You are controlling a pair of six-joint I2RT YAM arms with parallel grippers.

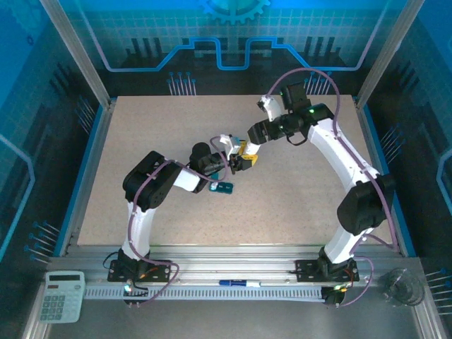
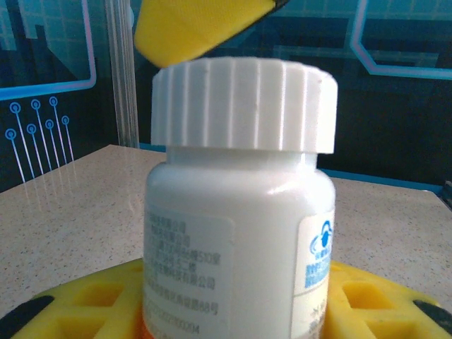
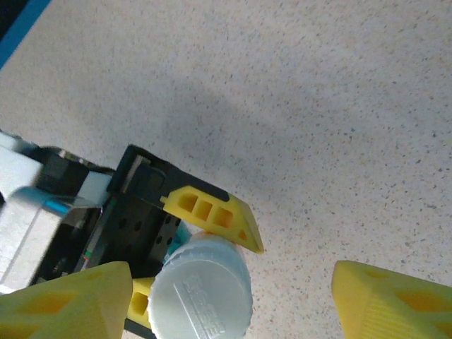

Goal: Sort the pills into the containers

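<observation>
A white pill bottle (image 2: 240,233) with a ribbed white cap (image 2: 244,106) stands upright in my left gripper (image 2: 233,314), whose yellow fingers (image 2: 78,304) are shut on its lower body. In the right wrist view I look down on the cap (image 3: 201,293). My right gripper (image 3: 233,311) hangs just above it, open, with its yellow fingertips (image 3: 395,304) spread wider than the cap. Both grippers meet over the middle of the table, left gripper (image 1: 240,162) (image 1: 244,146) and right gripper. The teal containers (image 1: 222,187) lie on the table just in front of the left gripper.
The speckled beige table (image 1: 141,141) has raised frame rails on both sides. On the near metal ledge lie a calculator (image 1: 62,295), a blue and white pen (image 1: 236,283) and a clear glass dish (image 1: 402,286).
</observation>
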